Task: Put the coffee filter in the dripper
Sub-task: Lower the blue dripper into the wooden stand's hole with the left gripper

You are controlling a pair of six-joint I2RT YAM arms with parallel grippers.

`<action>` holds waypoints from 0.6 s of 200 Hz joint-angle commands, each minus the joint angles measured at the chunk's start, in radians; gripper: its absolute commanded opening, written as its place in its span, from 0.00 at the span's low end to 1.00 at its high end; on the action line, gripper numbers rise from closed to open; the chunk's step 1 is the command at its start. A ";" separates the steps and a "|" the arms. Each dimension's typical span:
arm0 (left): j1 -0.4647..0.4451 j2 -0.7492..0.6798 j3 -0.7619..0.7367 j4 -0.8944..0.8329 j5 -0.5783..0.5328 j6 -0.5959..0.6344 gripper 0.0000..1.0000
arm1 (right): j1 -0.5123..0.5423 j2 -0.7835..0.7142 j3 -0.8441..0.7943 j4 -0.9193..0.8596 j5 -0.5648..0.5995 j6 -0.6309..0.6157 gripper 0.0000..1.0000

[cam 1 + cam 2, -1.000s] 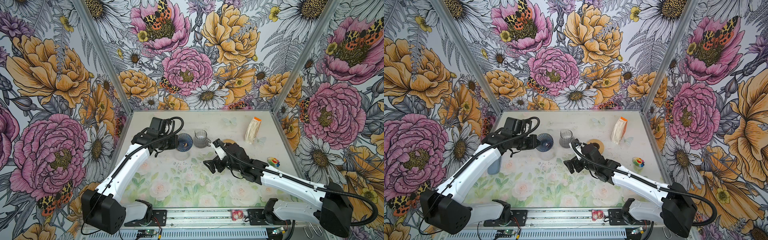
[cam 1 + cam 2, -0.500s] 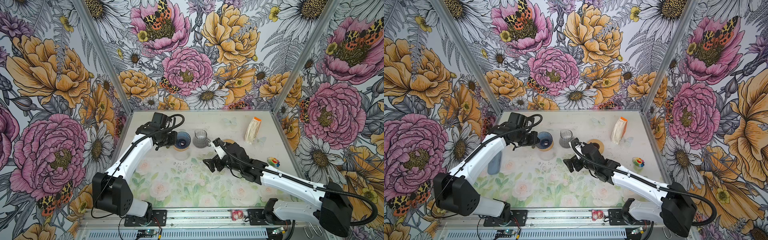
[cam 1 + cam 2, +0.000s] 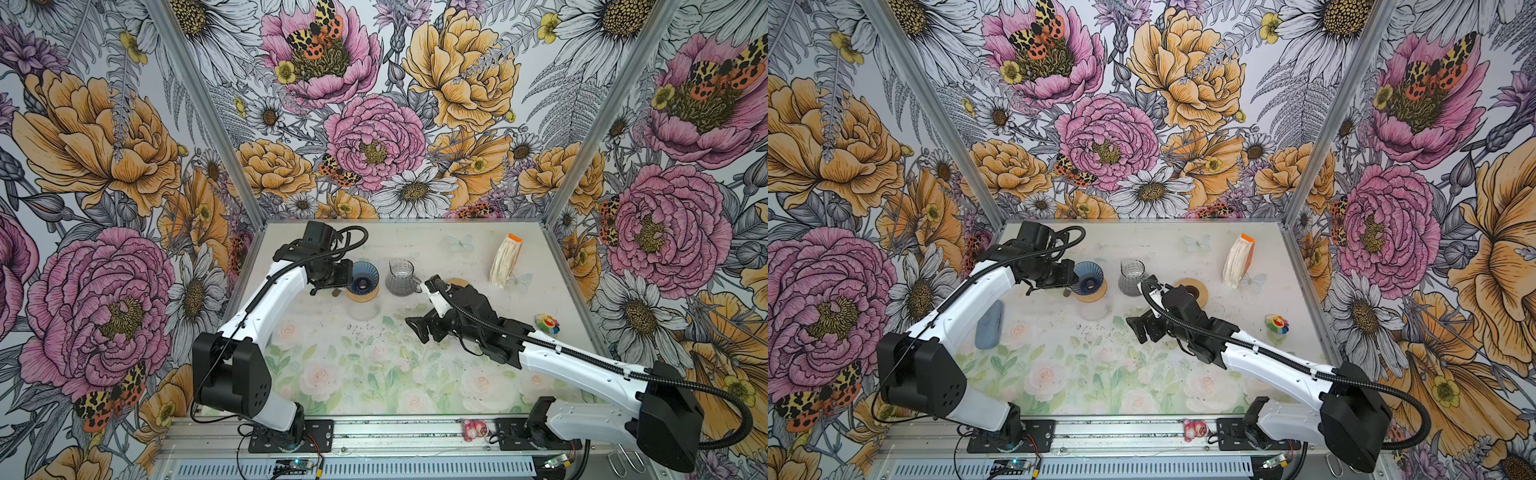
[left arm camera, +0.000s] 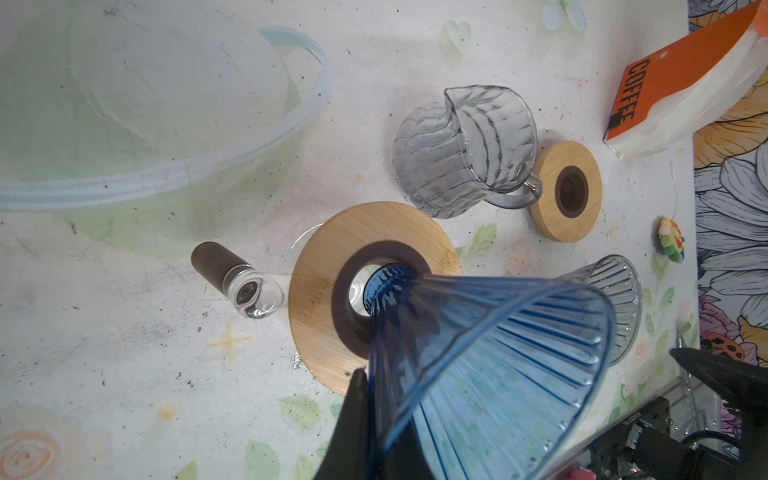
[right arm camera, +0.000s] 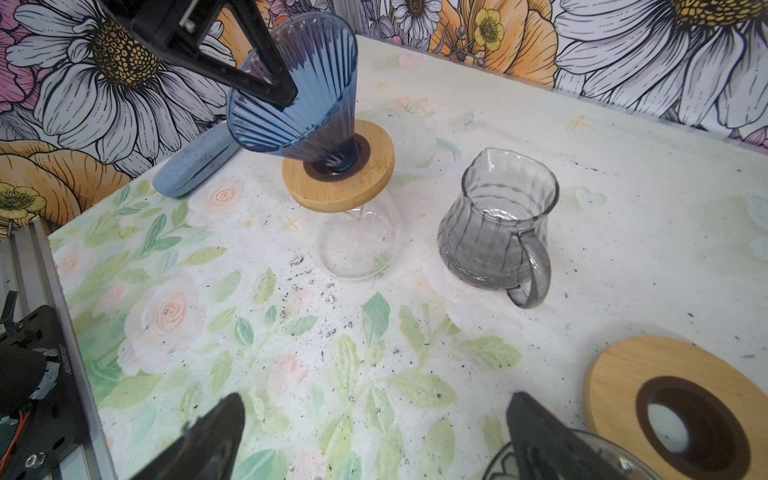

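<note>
The blue ribbed glass dripper (image 3: 365, 275) (image 3: 1088, 275) (image 5: 299, 91) leans over with its narrow tip in the hole of a wooden collar (image 3: 362, 294) (image 5: 338, 183). The collar rests on a clear glass carafe (image 5: 361, 245). My left gripper (image 3: 343, 276) (image 4: 370, 382) is shut on the dripper's rim, one finger outside the wall and one inside. The coffee filters are a white stack in an orange "COFFEE" sleeve (image 3: 507, 259) (image 3: 1237, 259) (image 4: 685, 83), lying at the back right. My right gripper (image 3: 417, 329) (image 5: 374, 436) hangs open and empty over the table's middle.
A grey glass pitcher (image 3: 400, 277) (image 5: 494, 232) stands right of the carafe, with a second wooden ring (image 3: 1192, 291) (image 5: 673, 399) beside it. A small stopper (image 4: 237, 274) lies left of the collar. A blue-grey pouch (image 3: 988, 320) lies at the left wall, a flower toy (image 3: 547, 323) at the right.
My left arm has swung toward the back, carrying the dripper slightly back; the wooden collar now shows beneath it. The right arm has stayed still.
</note>
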 commanded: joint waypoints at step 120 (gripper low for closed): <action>0.019 0.063 0.061 -0.109 0.053 0.072 0.05 | 0.008 0.031 0.009 0.021 0.035 -0.008 0.99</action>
